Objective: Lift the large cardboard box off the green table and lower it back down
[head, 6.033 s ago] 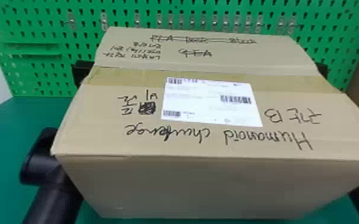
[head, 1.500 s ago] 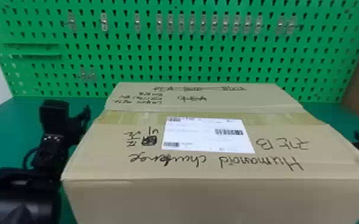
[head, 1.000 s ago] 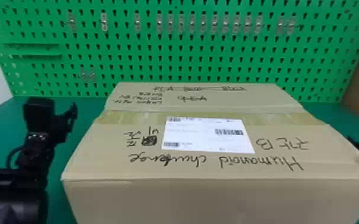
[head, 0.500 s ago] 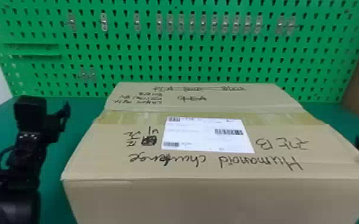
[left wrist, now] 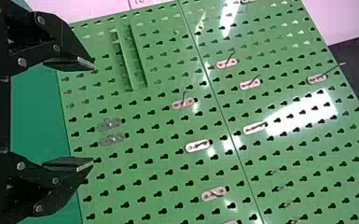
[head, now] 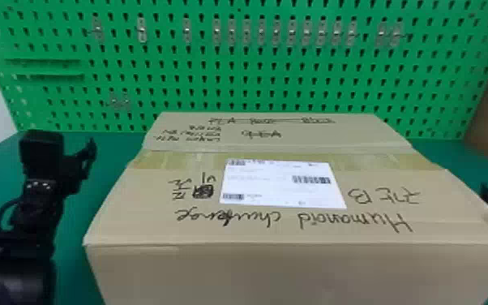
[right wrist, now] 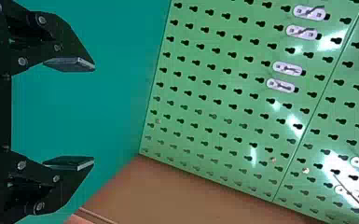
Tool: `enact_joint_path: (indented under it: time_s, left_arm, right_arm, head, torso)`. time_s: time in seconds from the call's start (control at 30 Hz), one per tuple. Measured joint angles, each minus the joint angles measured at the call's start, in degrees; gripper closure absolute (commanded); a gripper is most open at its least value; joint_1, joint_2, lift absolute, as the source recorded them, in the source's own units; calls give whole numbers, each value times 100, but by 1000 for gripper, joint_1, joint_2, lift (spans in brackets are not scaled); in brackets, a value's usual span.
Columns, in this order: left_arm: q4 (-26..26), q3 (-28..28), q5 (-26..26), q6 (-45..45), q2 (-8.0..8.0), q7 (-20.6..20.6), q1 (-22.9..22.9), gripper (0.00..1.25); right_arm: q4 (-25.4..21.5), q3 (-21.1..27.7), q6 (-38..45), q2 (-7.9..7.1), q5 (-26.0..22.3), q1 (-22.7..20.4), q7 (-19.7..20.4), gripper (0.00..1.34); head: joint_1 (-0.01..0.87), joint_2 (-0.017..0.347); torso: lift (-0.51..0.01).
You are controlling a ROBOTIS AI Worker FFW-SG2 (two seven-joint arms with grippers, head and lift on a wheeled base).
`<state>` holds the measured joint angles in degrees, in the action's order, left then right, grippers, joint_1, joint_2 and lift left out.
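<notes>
Large cardboard box (head: 271,271), resting on the green table (head: 113,156) between my left gripper (left wrist: 93,113) and my right gripper (right wrist: 94,113), should be bulky but fairly stiff (its weight I can only guess). I'd press evenly, low on the left and right walls, since smooth cardboard may slip and a hard pinch could dent it. My fingers stand wide apart on both sides, nothing between them. Yellowish packing tape (head: 174,160) crosses its tan top, overlapped by a white shipping label (head: 281,184), with black marker handwriting around.
</notes>
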<state>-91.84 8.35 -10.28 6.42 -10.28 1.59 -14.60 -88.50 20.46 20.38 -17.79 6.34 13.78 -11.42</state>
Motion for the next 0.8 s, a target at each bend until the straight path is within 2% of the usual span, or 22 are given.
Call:
enact_joint_path:
  time_s: [0.8]
  left_arm:
    - [0, -35, 0, 0, 0, 1, -33, 518]
  right_arm:
    - [0, -23, 17, 2, -9, 18, 0, 533]
  head:
    - [508, 51]
  torso:
    - [-211]
